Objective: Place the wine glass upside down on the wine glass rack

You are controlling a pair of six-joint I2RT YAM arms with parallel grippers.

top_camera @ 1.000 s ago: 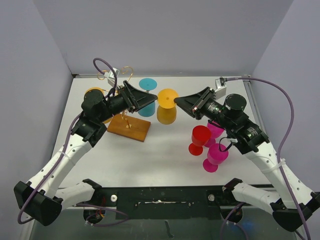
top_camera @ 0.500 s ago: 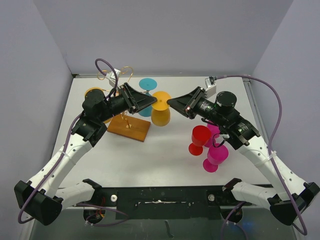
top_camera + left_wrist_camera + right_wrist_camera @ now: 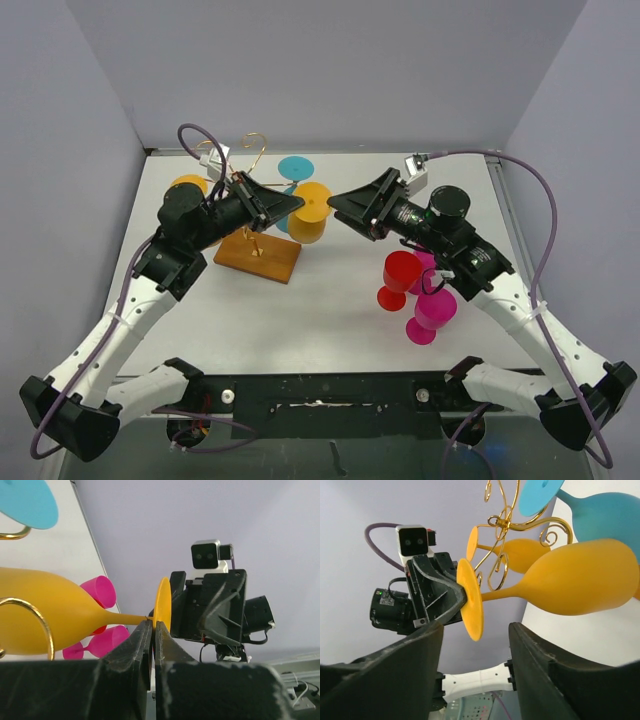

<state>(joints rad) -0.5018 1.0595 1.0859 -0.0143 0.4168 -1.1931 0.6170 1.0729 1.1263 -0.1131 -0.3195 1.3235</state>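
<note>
Left hand [image 3: 153, 625] is clamped on the foot of the orange-yellow plastic wine glass [image 3: 310, 210], held upside down at 3 o'clock of the thin gold wire rack [image 3: 270, 262]. Right hand [image 3: 337, 205] has its fingers apart around the foot. Slide the stem into a free curl, foot uppermost; the teal glass [image 3: 295, 168] at 2 o'clock crowds it.

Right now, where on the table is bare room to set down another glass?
The widest bare patch of the white table lies in the near middle, between the rectangular wooden rack base and the red wine glass. Crowded: the right, around the magenta glasses, and the far middle, where the left hand holds the yellow wine glass.
</note>
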